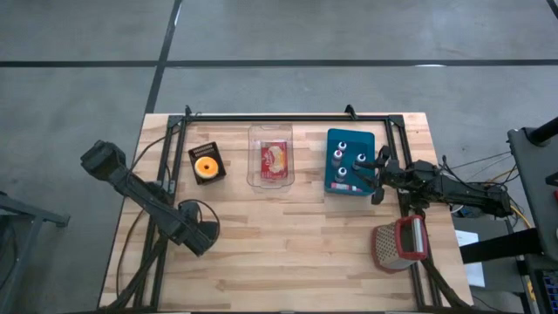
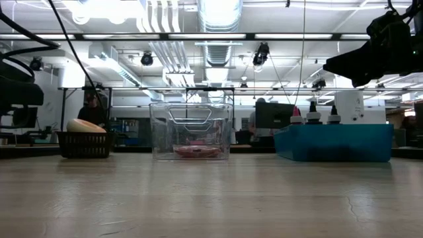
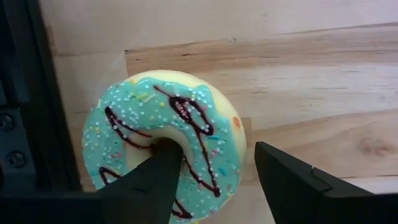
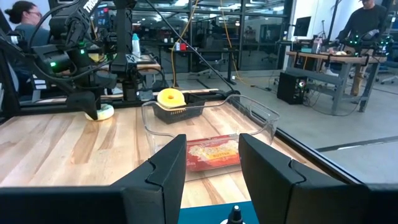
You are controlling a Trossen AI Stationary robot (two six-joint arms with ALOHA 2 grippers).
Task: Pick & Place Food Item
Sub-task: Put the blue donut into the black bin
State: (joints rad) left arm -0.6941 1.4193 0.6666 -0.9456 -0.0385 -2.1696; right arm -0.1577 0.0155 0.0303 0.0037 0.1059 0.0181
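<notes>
My left hand [image 3: 211, 186] sits directly over the frosted donut [image 3: 165, 140], fingers spread, one in its hole, one outside its rim.

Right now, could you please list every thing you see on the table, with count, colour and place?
donut: one, teal icing, table's left front, at left gripper
basket: one, black, holding a yellow donut, left of bin
bin: one, clear, table's middle back, holding a red packet
tray: one, blue, with bottles, right of bin
grater: one, red, right front
left gripper: one, dark, straddling donut's rim
right gripper: one, dark, open, above tray
</notes>
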